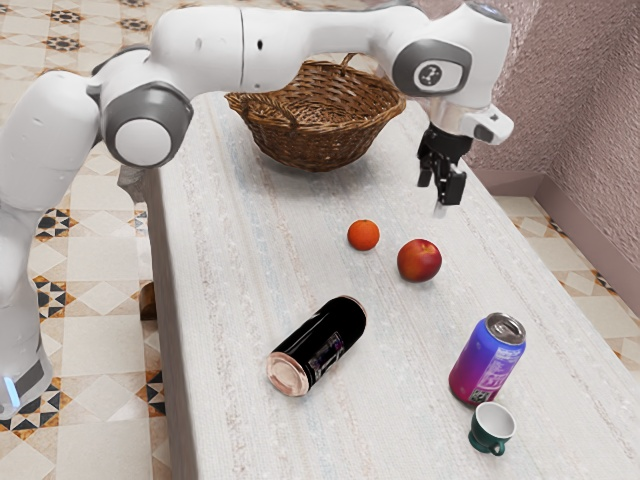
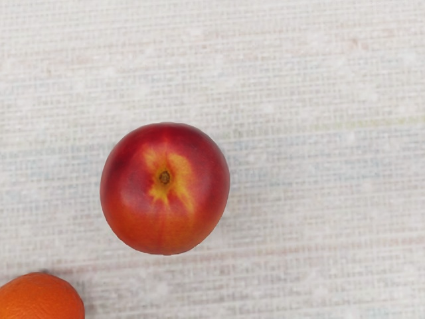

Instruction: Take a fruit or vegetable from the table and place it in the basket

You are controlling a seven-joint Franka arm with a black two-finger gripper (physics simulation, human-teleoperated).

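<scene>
Pale cloth (image 1: 235,260) bears red fruit (image 1: 419,261) and a purple can (image 1: 484,362), lettering illegible; jaws open.

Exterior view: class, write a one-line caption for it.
An open gripper hovers over the table, near a red fruit, an orange fruit and a wicker basket.

White arm (image 1: 200,52), smooth rounded links, grey joint ring (image 1: 177,118), white elbow disc (image 1: 142,142), round dark wrist logo (image 1: 430,74), light-blue strip (image 1: 11,391), black hand (image 1: 438,192).

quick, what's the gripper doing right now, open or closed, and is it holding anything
Gripper: open, holding nothing, raised above the table.
</scene>
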